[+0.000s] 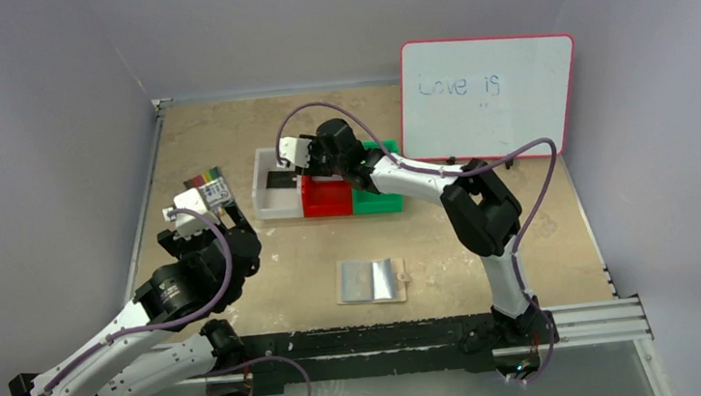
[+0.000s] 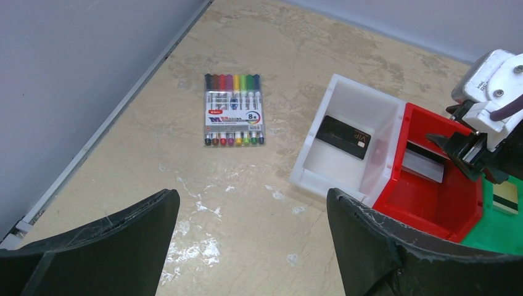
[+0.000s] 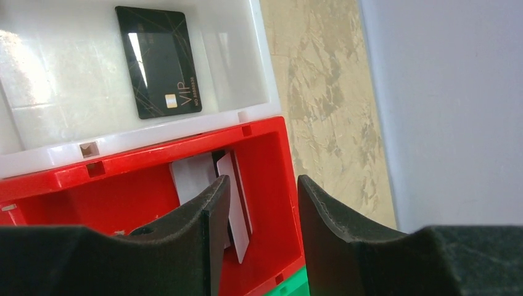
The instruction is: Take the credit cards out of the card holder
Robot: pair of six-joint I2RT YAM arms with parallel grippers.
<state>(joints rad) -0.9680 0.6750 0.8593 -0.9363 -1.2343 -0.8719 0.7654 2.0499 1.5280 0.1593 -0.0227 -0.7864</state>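
Card holder [image 1: 371, 280] lies opened flat on the tabletop [image 1: 295, 271], at the near edge between the two arm bases, pale inside facing up and, as far as the top view shows, with nothing in its pockets.

Well behind it three bins sit touching in a row, white [image 1: 274, 198], red [image 1: 325, 198] and green [image 1: 384, 201], and the red one holds two cards, the others one each, so they look to be the drop spots. The black card [image 3: 159, 60] lies flat on the white bin's floor. One silver-grey card [image 3: 236, 203] leans tilted against the red bin's wall, as a card let go from above would settle. The gold card [image 2: 507, 202] rests in the green bin. By my reading the removal is essentially done.

The right arm [image 1: 422, 176] reaches far forward and left, wrist pitched down over the red bin; the right fingers [image 3: 216, 197] are parted with nothing between them, a silver-grey card just beside one. The left arm [image 1: 167, 293] is folded back on its own side, and the left fingers [image 2: 154, 216] are spread wide and bare, aimed toward a marker pack [image 2: 233, 110].
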